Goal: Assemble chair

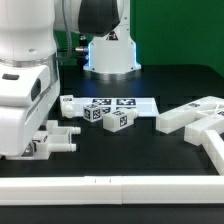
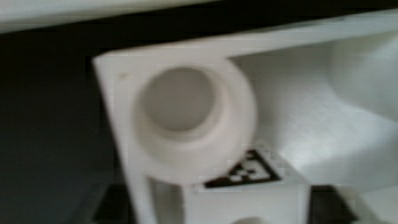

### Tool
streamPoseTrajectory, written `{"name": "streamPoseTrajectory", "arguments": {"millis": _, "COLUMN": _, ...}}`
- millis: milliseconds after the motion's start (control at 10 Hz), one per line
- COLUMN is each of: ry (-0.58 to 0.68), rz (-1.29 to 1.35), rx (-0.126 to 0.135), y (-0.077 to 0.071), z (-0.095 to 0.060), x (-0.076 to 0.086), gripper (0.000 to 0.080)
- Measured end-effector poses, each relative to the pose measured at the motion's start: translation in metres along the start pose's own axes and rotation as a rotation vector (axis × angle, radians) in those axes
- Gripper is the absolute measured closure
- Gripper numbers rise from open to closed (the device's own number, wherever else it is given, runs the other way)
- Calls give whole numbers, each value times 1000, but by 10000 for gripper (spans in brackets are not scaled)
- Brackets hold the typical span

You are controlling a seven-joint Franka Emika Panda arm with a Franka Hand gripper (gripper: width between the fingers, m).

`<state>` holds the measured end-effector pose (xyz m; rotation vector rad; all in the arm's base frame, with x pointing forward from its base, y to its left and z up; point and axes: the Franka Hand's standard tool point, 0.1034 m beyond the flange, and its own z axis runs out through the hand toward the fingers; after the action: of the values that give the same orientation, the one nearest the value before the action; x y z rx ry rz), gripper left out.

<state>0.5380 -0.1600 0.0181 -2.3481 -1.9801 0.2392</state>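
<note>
In the wrist view a glossy white chair part fills the picture. It has a round socket face and a black-and-white tag below it. It sits between my gripper's dark fingers, which close on its lower end. In the exterior view the arm fills the left side. The held part shows low at its foot, just above the table. Two small tagged white blocks lie mid-table. A larger white chair piece lies at the exterior view's right.
The marker board lies flat behind the small blocks. A long white border rail runs along the front, and another runs along the exterior view's right. The arm's base stands at the back.
</note>
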Motion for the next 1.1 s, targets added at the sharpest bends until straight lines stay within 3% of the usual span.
{"name": "streamPoseTrajectory", "arguments": {"millis": 100, "ry": 0, "rz": 0, "rx": 0, "y": 0, "z": 0, "x": 0, "gripper": 472}}
{"name": "streamPoseTrajectory", "arguments": {"millis": 600, "ry": 0, "rz": 0, "rx": -1, "y": 0, "z": -1, "x": 0, "gripper": 472}}
{"name": "streamPoseTrajectory", "arguments": {"millis": 800, "ry": -4, "rz": 0, "rx": 3, "y": -1, "z": -17, "x": -3, "gripper": 472}}
{"name": "streamPoseTrajectory", "arguments": {"millis": 900, "ry": -5, "rz": 2, "rx": 13, "y": -2, "z": -22, "x": -4, "gripper": 472}}
{"name": "streamPoseTrajectory", "arguments": {"millis": 1100, "ry": -6, "rz": 4, "rx": 7, "y": -1, "z": -27, "x": -5, "gripper": 472}}
